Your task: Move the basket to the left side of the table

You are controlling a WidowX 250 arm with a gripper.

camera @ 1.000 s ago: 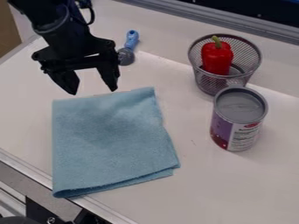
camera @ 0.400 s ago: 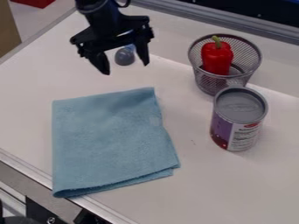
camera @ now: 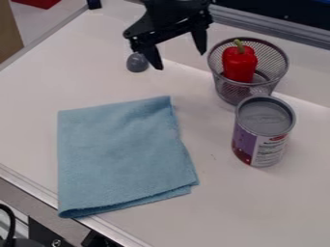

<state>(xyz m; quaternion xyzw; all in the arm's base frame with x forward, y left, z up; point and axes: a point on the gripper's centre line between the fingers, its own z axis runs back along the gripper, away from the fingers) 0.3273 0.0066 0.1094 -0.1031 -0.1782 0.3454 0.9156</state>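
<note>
My gripper [camera: 181, 61] hangs above the upper middle of the table, open, its two fingers spread wide with nothing held between them. Just to its right stands the grey wire-mesh basket [camera: 236, 92], upright, with a red pepper [camera: 239, 64] inside it. A small gap shows between the right finger and the basket's rim. The white table [camera: 38, 96] stretches out to the left of both.
A can [camera: 261, 131] stands right in front of the basket, overlapping its lower edge in view. A folded blue cloth [camera: 122, 157] lies at the centre left. The grey end of a utensil [camera: 136, 62] lies behind and left of the gripper.
My gripper has moved right and toward the table's back, from above the cloth's far edge to beside the basket, staying open. The basket, pepper, can and cloth have not moved.
</note>
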